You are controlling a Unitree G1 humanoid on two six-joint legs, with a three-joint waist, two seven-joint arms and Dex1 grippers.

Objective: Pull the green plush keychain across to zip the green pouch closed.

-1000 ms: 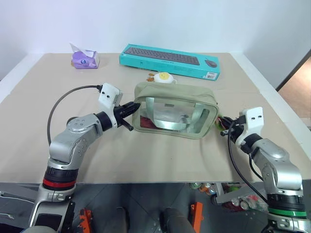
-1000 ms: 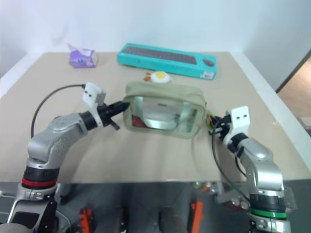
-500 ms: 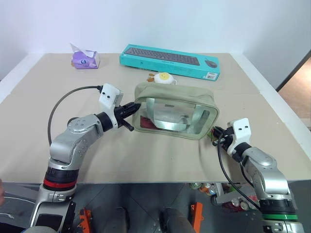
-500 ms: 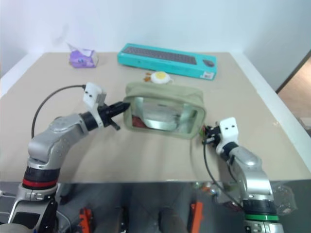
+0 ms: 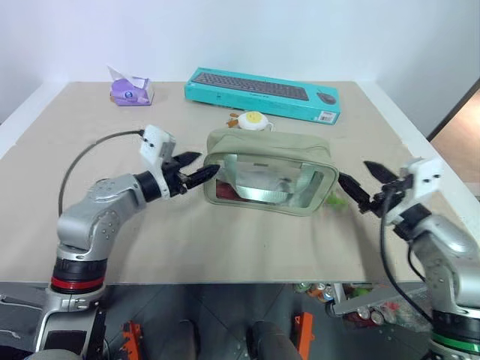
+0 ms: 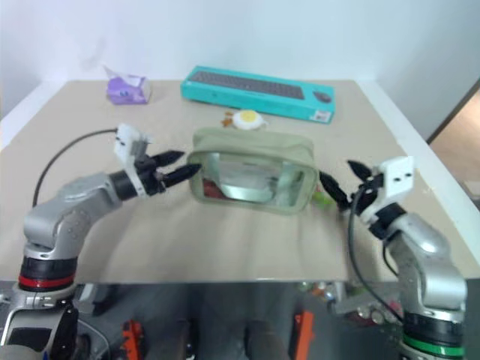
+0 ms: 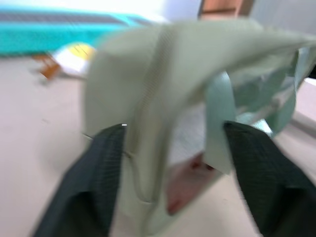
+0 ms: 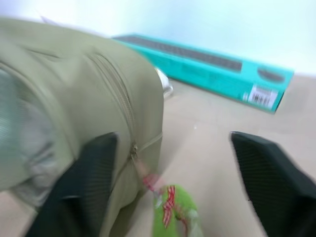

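It looks like a test room: a plain beige table (image 5: 225,247), bare white walls (image 5: 240,34), a boxed keyboard (image 5: 262,94).

Green pouch (image 5: 270,180): matt sage cloth with a glossy clear plastic window. Green plush keychain (image 8: 173,217): fuzzy, apparently plush; view blurred. Table (image 5: 225,240): smooth, matt beige.

A wide beige bench (image 5: 225,247) with white edges carries everything. Near its middle sits the green pouch (image 5: 270,180), the green plush keychain (image 5: 337,200) lying on the surface just beside its right end. Just behind the pouch lies a white-and-yellow egg-like plush (image 5: 252,120). Along the far edge rests a teal keyboard box (image 5: 262,94), and at the far left a small purple tissue pack (image 5: 131,91).
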